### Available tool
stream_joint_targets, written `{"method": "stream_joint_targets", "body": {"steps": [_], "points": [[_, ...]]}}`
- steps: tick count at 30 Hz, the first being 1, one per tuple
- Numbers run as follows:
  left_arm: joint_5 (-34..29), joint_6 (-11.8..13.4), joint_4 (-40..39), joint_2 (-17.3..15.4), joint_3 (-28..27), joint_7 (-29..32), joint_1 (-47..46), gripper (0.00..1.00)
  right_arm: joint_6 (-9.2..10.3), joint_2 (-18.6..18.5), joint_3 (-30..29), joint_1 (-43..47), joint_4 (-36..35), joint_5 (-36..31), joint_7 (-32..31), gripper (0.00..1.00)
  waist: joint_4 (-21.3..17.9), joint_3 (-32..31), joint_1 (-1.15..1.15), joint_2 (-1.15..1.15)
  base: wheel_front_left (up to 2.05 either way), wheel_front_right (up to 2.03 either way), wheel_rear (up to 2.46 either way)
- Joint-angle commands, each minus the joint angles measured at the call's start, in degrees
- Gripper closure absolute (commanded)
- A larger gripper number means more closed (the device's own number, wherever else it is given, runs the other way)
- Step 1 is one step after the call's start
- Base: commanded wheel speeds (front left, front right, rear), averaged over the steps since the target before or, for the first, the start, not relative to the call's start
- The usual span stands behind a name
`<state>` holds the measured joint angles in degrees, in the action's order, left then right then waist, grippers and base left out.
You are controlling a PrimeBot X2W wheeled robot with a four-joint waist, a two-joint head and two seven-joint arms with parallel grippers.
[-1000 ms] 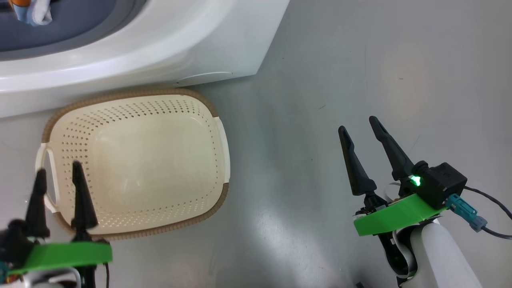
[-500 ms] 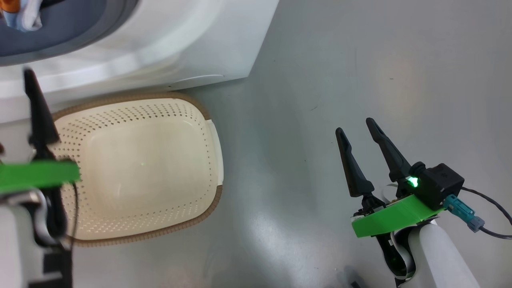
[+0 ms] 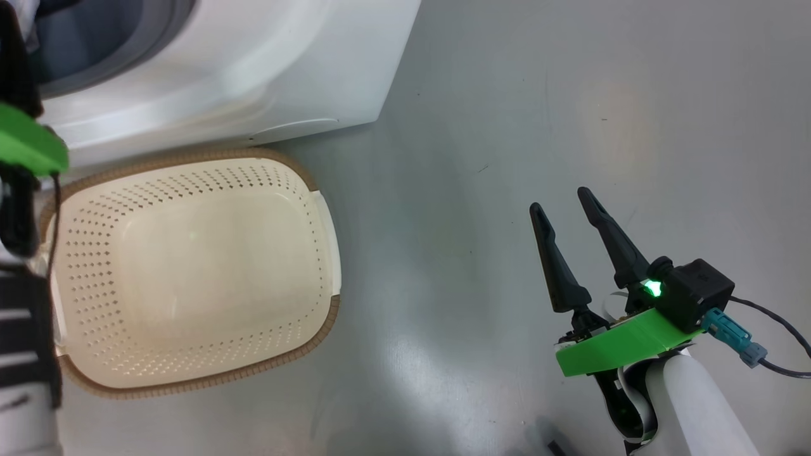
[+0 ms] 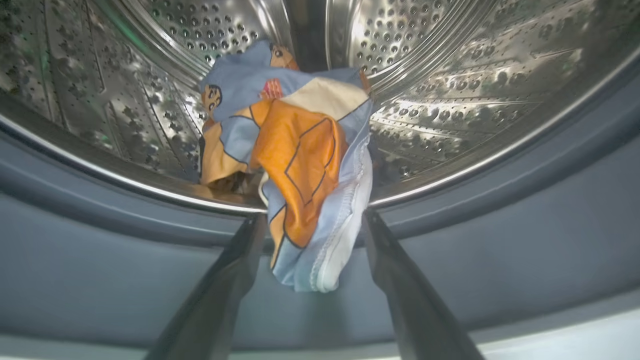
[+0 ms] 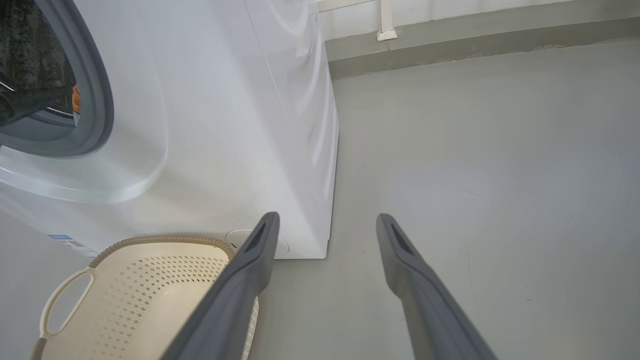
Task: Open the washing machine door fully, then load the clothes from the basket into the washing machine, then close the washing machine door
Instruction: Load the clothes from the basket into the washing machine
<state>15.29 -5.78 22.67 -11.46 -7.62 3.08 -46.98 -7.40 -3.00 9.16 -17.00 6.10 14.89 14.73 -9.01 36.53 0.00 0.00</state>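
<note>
The washing machine (image 3: 222,63) stands with its opening uncovered; its door is out of view. In the left wrist view, the clothes (image 4: 300,150), a blue, orange and white bundle, hang over the steel drum's (image 4: 450,75) front lip and down onto the grey-blue gasket (image 4: 100,260). My left gripper (image 4: 312,219) is open at the opening, one finger on each side of the hanging bundle. The cream basket (image 3: 190,272) sits on the floor in front of the machine with nothing in it. My right gripper (image 3: 559,201) hovers open over bare floor, to the right of the basket.
Grey floor (image 3: 507,126) spreads to the right of the machine. A wall base with a white fitting (image 5: 387,30) runs behind it. The machine's right side panel (image 5: 300,100) and a blue label (image 5: 62,239) at its lower corner show in the right wrist view.
My left arm has risen from the basket's near side up to the machine's opening. The head view has shifted, sliding the scene leftward. The right gripper has kept its place.
</note>
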Motion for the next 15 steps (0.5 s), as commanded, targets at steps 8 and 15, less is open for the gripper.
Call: {"method": "stream_joint_targets", "body": {"steps": [8, 15], "points": [[1.7, 0.7, 8.5, -3.2, 0.5, 11.2, -8.0, 0.00, -0.09, 0.1, 0.8, 2.5, -1.4, 0.8, 0.3, 0.00, -0.1, -0.1, 0.00, 0.00, 0.00, 0.00, 0.00], [1.5, 2.5, 13.7, -2.3, 1.5, 12.5, -12.8, 0.00, -0.09, 0.1, 1.2, 2.6, -1.3, 0.8, 0.3, 0.00, -0.2, 0.4, 0.00, 0.00, 0.00, 0.00, 0.00]]}}
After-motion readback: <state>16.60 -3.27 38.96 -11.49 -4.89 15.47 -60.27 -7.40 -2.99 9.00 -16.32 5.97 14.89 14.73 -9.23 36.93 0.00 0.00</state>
